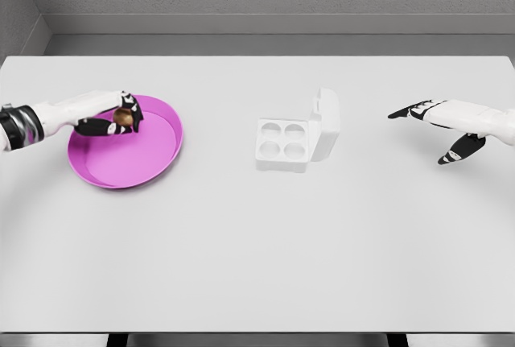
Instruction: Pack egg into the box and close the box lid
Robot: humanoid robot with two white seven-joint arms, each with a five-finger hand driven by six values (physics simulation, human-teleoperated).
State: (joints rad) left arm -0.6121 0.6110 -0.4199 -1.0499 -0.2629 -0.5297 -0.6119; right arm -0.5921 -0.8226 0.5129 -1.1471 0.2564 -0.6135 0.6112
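We see a broad white surface stretching almost from edge to edge of the head view, with a grey wall behind its far edge and the near edge showing at the bottom of the picture. On its left part lies a round magenta tray, its rim well inside the left and far edges. Near the middle stands the white egg box, its four cups all empty and its lid hinged up on the right side, so nothing is packed yet and the closing is also still to do. Our left robot hand reaches in over the far side of the tray with its fingers curled around the brown egg; whether the egg is already clear of the tray floor we cannot tell. Our right robot hand hovers well to the right of the box, fingers spread and holding nothing. We judge the task barely begun: the egg must be carried over the tray rim and across the bare stretch between tray and box, where nothing stands in the way, then set in a cup before the lid comes down.
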